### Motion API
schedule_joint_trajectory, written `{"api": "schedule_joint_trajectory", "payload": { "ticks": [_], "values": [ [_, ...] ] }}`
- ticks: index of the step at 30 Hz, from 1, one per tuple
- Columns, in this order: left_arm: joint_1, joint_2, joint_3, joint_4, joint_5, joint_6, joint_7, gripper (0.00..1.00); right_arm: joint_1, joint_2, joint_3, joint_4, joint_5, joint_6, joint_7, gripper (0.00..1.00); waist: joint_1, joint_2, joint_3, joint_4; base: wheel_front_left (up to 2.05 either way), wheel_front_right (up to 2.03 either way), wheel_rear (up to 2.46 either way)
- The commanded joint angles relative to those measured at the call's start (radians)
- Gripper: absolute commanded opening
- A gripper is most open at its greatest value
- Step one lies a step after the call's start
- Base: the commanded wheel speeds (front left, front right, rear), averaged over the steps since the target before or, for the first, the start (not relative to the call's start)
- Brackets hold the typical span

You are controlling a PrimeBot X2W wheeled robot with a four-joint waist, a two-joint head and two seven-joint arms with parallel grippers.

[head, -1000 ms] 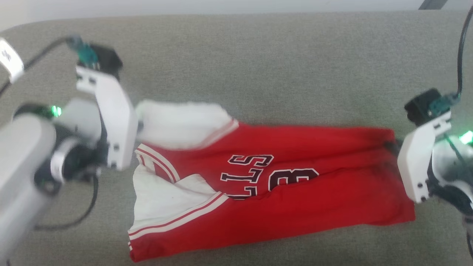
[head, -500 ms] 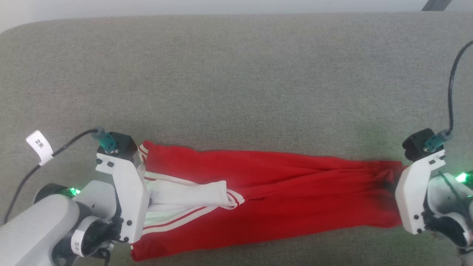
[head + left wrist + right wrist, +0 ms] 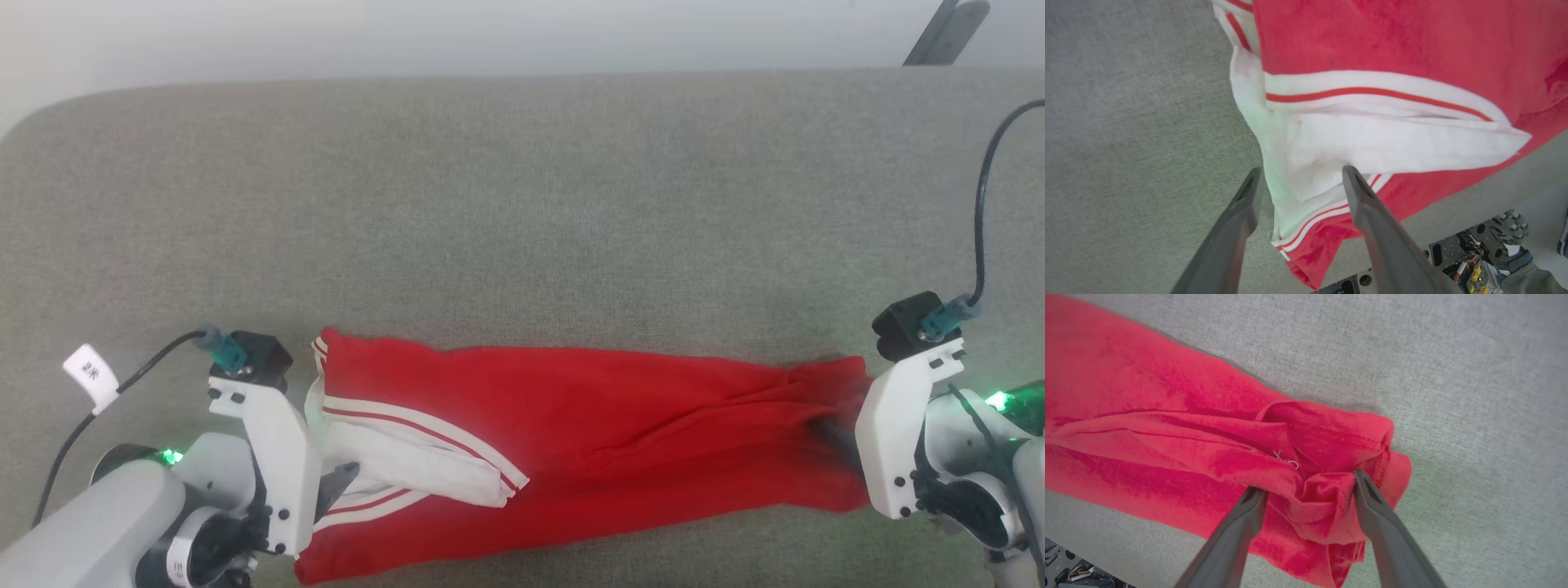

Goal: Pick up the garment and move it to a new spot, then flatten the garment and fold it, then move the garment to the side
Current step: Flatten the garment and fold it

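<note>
The garment [image 3: 620, 433] lies as a long, narrow red band across the near part of the grey surface, with its lettering hidden. Its white sleeve with striped trim [image 3: 408, 457] is at the left end. My left gripper [image 3: 331, 483] is at that end. In the left wrist view the left gripper [image 3: 1302, 175] is open, with the white sleeve [image 3: 1372, 143] lying loose between and beyond its fingers. My right gripper [image 3: 849, 425] is at the bunched red hem. In the right wrist view the right gripper [image 3: 1308, 486] is open, its fingers spread on either side of the crumpled hem [image 3: 1323, 490].
The grey padded surface [image 3: 522, 204] stretches far behind the garment to a pale wall. A dark bar [image 3: 947, 33] shows at the top right. Black cables [image 3: 980, 204] run from both wrists. Beyond the front edge, the robot's base with wiring [image 3: 1474, 261] is visible.
The garment's far half was folded forward, hiding the lettering and leaving a narrow band. Both grippers, shut on the cloth before, have opened and let go. The camera has shifted.
</note>
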Motion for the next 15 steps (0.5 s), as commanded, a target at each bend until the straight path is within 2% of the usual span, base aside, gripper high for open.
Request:
{"api": "schedule_joint_trajectory", "payload": {
  "ticks": [1,9,15],
  "values": [
    [0.015,-0.002,0.004,-0.001,0.001,-0.003,-0.01,1.0,0.009,0.004,-0.002,-0.003,0.003,-0.002,-0.007,1.0,0.0,0.0,-0.012,0.001,0.0,0.0,0.0],
    [0.095,0.015,0.04,-0.033,0.026,-0.018,-0.173,1.0,0.054,0.031,-0.058,-0.025,-0.002,-0.002,-0.03,1.0,0.0,0.0,-0.069,0.006,0.0,0.0,0.0],
    [0.167,0.022,0.087,-0.046,0.059,-0.021,-0.35,1.0,0.083,0.043,-0.102,-0.03,-0.003,-0.002,-0.034,1.0,0.0,0.0,-0.099,0.011,0.0,0.0,0.0]
  ]
}}
